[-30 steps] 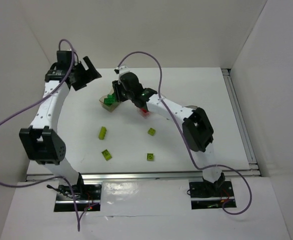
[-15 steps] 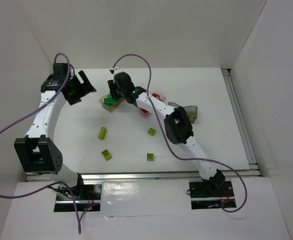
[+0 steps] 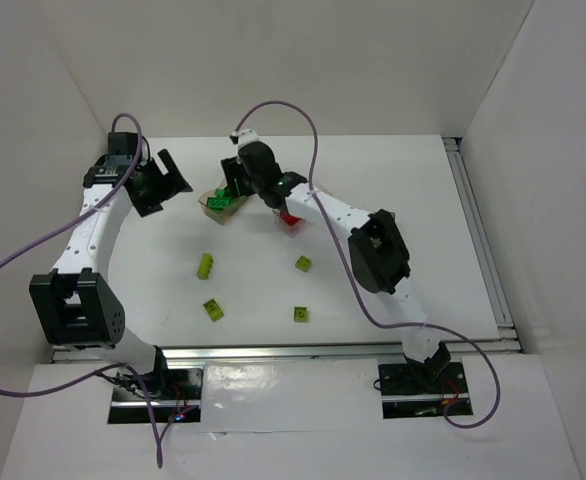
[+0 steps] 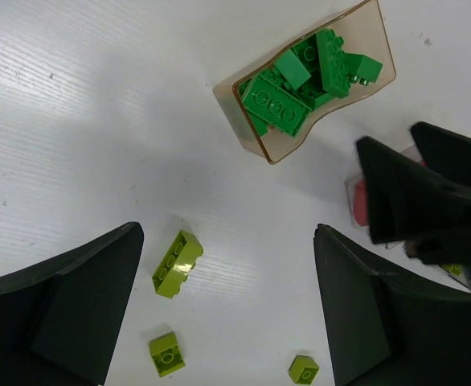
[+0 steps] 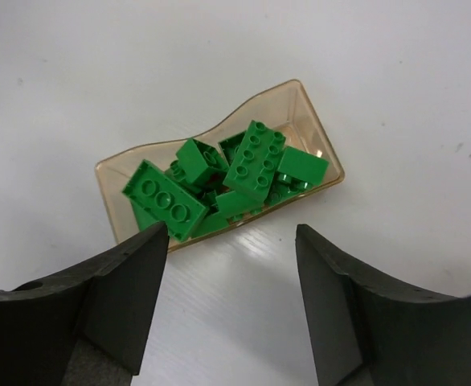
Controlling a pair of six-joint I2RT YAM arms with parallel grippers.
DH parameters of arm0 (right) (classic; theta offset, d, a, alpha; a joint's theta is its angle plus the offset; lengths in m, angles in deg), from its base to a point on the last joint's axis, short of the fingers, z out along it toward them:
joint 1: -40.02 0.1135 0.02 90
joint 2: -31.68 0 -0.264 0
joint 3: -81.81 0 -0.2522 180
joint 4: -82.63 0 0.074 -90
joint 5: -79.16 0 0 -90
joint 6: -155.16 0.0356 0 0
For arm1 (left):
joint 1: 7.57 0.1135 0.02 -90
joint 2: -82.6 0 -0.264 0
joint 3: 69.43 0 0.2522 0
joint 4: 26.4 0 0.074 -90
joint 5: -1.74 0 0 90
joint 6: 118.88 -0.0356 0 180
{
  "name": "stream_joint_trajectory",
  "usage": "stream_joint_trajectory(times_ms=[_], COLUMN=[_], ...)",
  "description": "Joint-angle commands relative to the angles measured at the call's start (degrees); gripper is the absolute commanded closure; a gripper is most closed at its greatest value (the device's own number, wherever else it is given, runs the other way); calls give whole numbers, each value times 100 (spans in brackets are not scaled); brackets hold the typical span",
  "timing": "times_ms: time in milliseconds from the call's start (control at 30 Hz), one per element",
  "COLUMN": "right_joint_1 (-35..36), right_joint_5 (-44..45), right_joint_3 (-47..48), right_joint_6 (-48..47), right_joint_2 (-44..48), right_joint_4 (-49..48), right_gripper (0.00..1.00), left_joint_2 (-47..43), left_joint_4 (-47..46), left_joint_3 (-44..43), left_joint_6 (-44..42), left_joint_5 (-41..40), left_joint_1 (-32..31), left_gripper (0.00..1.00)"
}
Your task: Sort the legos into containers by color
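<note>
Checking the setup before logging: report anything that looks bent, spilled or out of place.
The tan tray holding the dark green bricks is not warped: its long walls run straight, and the wavy rim is only a dip in height. The bricks lie heaped, one long brick tilted at the near rim.

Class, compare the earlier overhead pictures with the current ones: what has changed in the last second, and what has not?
The right gripper, above the tan tray of dark green bricks, has opened its jaws; nothing sits between them. The left gripper, open, drew back toward the near left. Both arms' elbows shifted. The tray and the four loose yellow-green bricks stayed put.
</note>
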Motion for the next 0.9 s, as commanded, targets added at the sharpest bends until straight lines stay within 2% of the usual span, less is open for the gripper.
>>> stream_joint_trajectory(times_ms=[0, 67, 167, 233, 333, 433, 600, 700, 767, 867], right_joint_1=[-27, -27, -27, -27, -27, -27, -27, -27, -27, -185], right_joint_5=[231, 232, 293, 363, 434, 434, 644, 829, 961, 961], right_joint_3=[-348, -900, -2925, -3624, -4680, -5470, -6053, -6106, -6106, -6106], right_joint_6=[-100, -30, 278, 566, 936, 1183, 1570, 1745, 1816, 1869], right_joint_2=[1131, 1579, 2722, 3458, 4206, 4665, 5361, 5423, 5423, 5616], right_joint_4=[-422, -587, -1035, -1037, -765, -379, -53, 167, 290, 430], right_gripper=[29, 32, 32, 32, 23, 20, 19, 19, 22, 22], left_joint_2=[-226, -288, -288, -227, -227, -114, 387, 660, 714, 950], left_joint_4=[-61, -114, -114, -61, -175, -175, -175, -175, -175, -228], left_joint_3=[137, 373, 777, 980, 1516, 1833, 1904, 1904, 1904, 1904], left_joint_6=[-126, -283, -460, -460, -460, -398, -337, -144, -12, 112], left_joint_5=[69, 69, -9, -10, -132, -387, -730, -914, -1107, -1161], left_joint_1=[28, 28, -112, -191, -481, -797, -1140, -1273, -1352, -1457], left_gripper=[4, 6, 6, 6, 4, 1, 1, 10, 16, 20])
